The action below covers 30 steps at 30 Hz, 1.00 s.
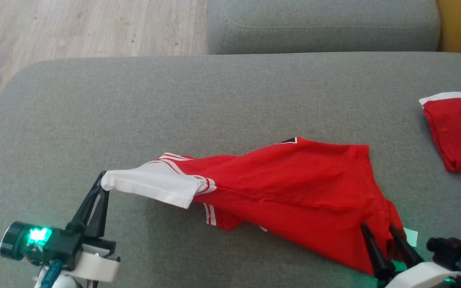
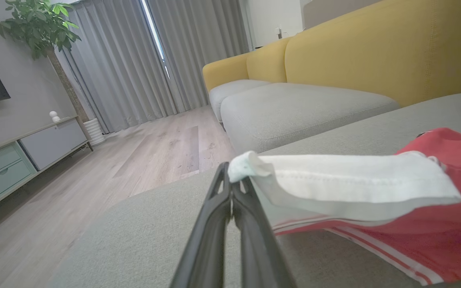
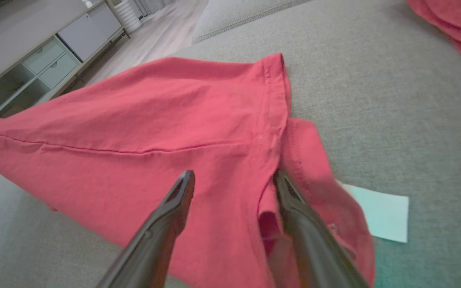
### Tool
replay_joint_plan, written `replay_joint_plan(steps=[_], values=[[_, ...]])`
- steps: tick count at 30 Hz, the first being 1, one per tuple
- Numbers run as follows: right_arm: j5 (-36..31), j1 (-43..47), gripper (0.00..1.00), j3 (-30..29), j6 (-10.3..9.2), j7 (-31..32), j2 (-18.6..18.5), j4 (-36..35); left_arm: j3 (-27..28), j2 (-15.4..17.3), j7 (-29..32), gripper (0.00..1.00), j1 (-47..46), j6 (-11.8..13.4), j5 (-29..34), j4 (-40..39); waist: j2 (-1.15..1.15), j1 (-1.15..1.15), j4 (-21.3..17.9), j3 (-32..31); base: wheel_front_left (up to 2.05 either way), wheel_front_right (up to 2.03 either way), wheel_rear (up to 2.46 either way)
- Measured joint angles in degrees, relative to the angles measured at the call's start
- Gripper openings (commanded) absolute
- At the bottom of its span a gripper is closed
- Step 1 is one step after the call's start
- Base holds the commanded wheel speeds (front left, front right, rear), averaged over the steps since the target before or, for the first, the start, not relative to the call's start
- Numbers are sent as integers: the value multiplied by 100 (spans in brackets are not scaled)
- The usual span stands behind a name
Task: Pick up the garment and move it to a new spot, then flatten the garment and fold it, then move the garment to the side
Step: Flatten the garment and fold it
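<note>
A red garment [image 1: 294, 180] with a white striped sleeve [image 1: 150, 184] lies stretched and partly lifted on the grey cushion [image 1: 214, 100]. At the lower left, my left gripper [image 1: 102, 181] is shut on the sleeve's white edge and holds it off the cushion. The left wrist view shows the closed left gripper [image 2: 230, 176] pinching the white sleeve [image 2: 346, 176]. At the lower right, my right gripper [image 1: 377, 229] is open over the garment's red hem corner. In the right wrist view, the right gripper [image 3: 234, 176] has its fingers spread over the red garment [image 3: 154, 120], one finger against a fold.
A second red garment [image 1: 460, 132] lies at the cushion's right edge. A pale paper label [image 3: 382, 212] rests beside the hem corner. Another grey cushion [image 1: 322, 24] lies beyond, with wooden floor [image 1: 74, 28] at the far left. A yellow sofa back [image 2: 374, 52] rises behind.
</note>
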Motion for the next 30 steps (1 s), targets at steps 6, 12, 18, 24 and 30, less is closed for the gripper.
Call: replay_joint_plan(steps=[6,12,18,24,30], values=[[246,-17,100,-40,0,-64,-118,-24,26,-27,0,0,0,-5,85,33,0,0,13,-68,0,0,0],[294,-154,100,-12,0,-120,-167,67,30,-98,0,0,0,-101,145,85,0,0,121,-72,0,0,0],[342,-275,88,48,0,-176,-208,176,63,-160,0,0,-3,-154,152,112,0,0,199,-22,0,0,0],[332,-289,16,71,0,-175,-229,332,167,-187,0,0,-5,-186,202,115,0,0,226,-11,0,0,0],[267,-386,0,80,0,-187,-268,407,209,-219,0,0,-5,-202,203,115,0,0,211,-14,0,0,0]])
